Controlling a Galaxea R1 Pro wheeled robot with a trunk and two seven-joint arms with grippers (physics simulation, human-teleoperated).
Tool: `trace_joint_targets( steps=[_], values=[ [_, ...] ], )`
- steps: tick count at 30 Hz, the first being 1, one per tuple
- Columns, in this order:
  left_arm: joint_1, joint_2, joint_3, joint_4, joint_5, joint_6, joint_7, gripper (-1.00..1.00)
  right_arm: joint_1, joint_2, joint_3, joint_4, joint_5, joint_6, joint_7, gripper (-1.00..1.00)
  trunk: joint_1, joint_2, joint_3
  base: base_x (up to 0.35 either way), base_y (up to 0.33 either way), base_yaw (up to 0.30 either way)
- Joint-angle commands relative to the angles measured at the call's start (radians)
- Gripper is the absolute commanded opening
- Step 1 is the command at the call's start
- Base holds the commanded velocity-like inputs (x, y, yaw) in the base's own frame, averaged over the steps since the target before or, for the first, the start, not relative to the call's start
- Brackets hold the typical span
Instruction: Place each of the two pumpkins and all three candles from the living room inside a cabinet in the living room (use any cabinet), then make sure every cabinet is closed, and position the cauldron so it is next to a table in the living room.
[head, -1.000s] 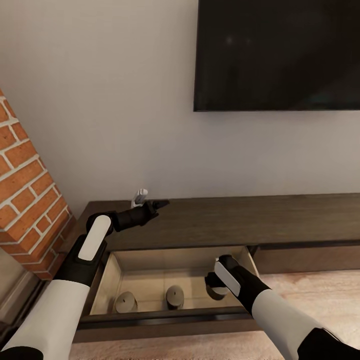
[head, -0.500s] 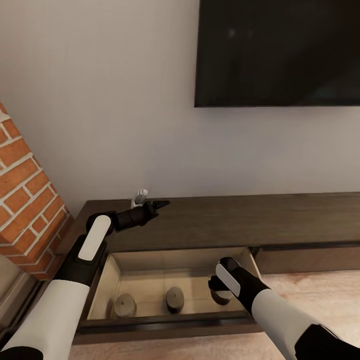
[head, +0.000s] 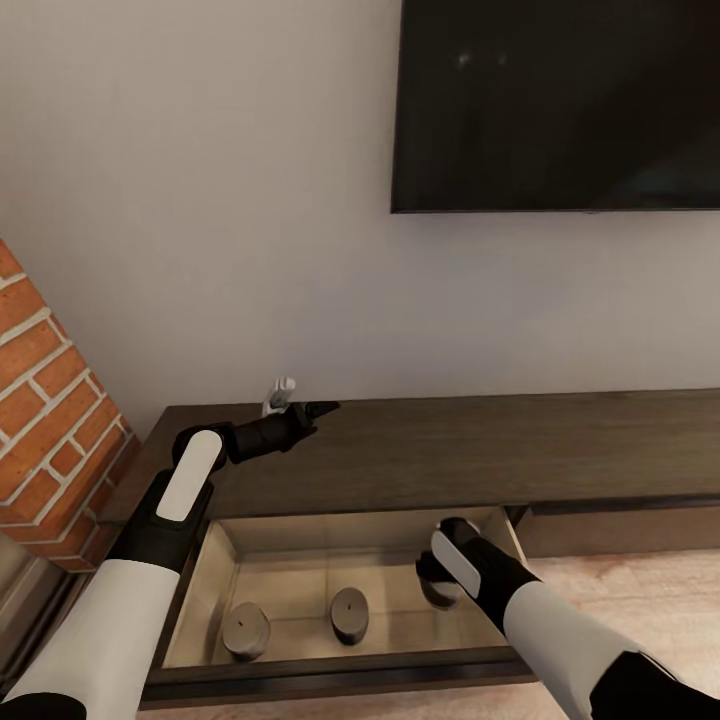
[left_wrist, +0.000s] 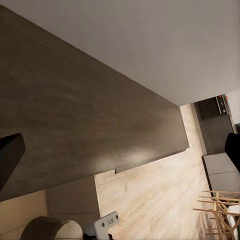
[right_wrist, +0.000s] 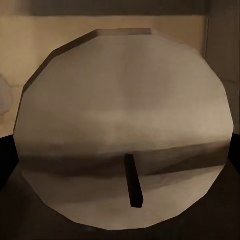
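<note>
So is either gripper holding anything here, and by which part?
The right gripper sits at the third candle inside the open drawer, but a grip cannot be confirmed. The left gripper holds nothing, open above the cabinet top.

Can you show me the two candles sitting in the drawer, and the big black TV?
left candle (head: 246, 629), head view, on its flat top.
middle candle (head: 349, 612), head view, on its flat top.
TV (head: 560, 100), head view, middle of the dark screen.
</note>
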Motion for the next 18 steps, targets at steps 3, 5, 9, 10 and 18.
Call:
trace_joint_targets(
  steps=[3, 5, 9, 10, 18],
  values=[
    [0.000, 0.000, 0.000, 0.002, 0.000, 0.000, 0.000, 1.00, 0.002, 0.000, 0.000, 0.010, -0.002, -0.034, 0.001, -1.00, 0.000, 0.000, 0.000, 0.000, 0.000, 0.000],
    [0.000, 0.000, 0.000, 0.002, 0.000, 0.000, 0.000, 1.00, 0.002, 0.001, 0.002, 0.017, -0.003, -0.043, 0.001, -1.00, 0.000, 0.000, 0.000, 0.000, 0.000, 0.000],
    [0.000, 0.000, 0.000, 0.002, 0.000, 0.000, 0.000, 1.00, 0.006, -0.001, 0.003, 0.031, 0.003, -0.049, 0.001, -1.00, 0.000, 0.000, 0.000, 0.000, 0.000, 0.000],
    [0.000, -0.001, 0.000, 0.002, 0.001, 0.000, 0.000, 1.00, 0.006, -0.002, 0.003, 0.033, 0.006, -0.050, 0.001, -1.00, 0.000, 0.000, 0.000, 0.000, 0.000, 0.000],
    [0.000, -0.002, -0.001, 0.001, 0.001, 0.000, 0.000, 1.00, 0.007, -0.002, 0.004, 0.119, 0.038, -0.050, 0.059, -1.00, 0.000, 0.000, 0.000, 0.000, 0.000, 0.000]
  ],
)
